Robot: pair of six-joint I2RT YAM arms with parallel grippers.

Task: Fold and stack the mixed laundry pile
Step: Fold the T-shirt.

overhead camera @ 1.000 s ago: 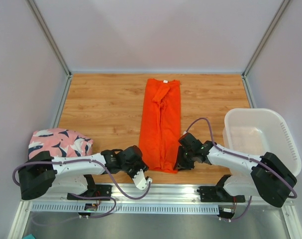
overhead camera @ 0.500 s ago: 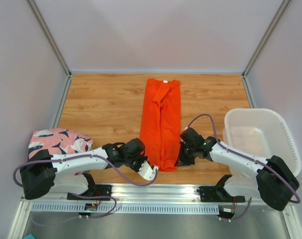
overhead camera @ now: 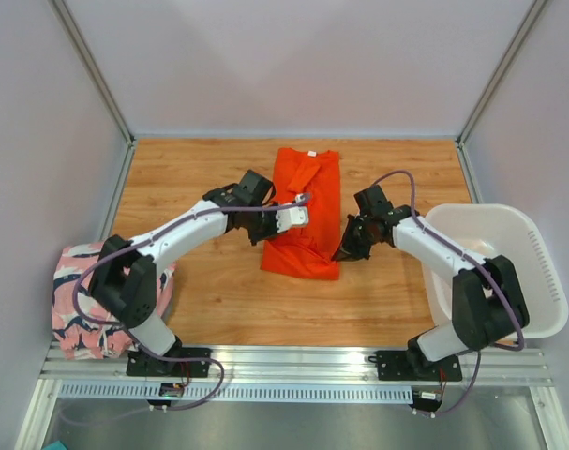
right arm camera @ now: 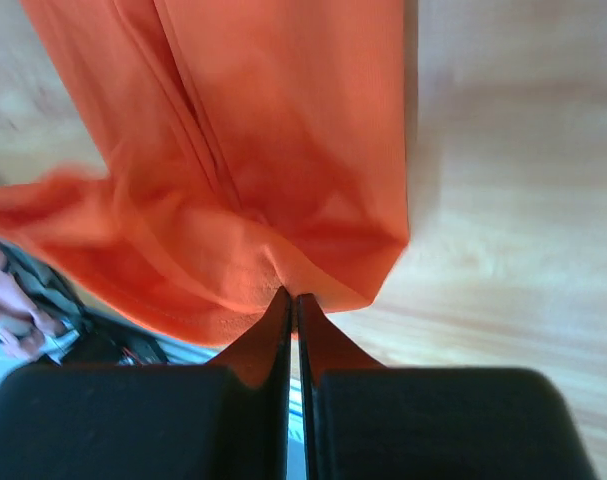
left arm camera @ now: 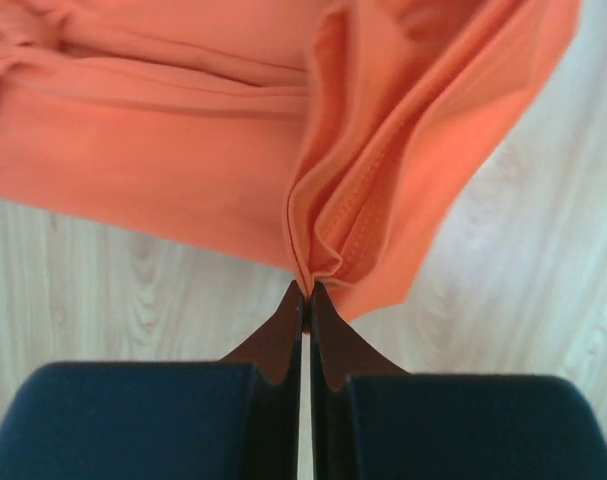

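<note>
A bright orange garment lies on the middle of the wooden table, its near end partly folded up toward its far half. My left gripper is shut on the garment's left hem, and the left wrist view shows the orange cloth pinched between the jaw tips of that gripper. My right gripper is shut on the right hem, where orange cloth bunches at the closed tips of the gripper. A pink garment with a dark-and-white pattern lies at the table's near left corner.
A white plastic basket stands at the right edge of the table, close to my right arm. Grey walls with metal posts enclose the back and sides. A metal rail runs along the near edge.
Both grippers have closed on the orange garment's near corners and carried them away from the near edge toward the middle, folding the garment's near half up and over.
</note>
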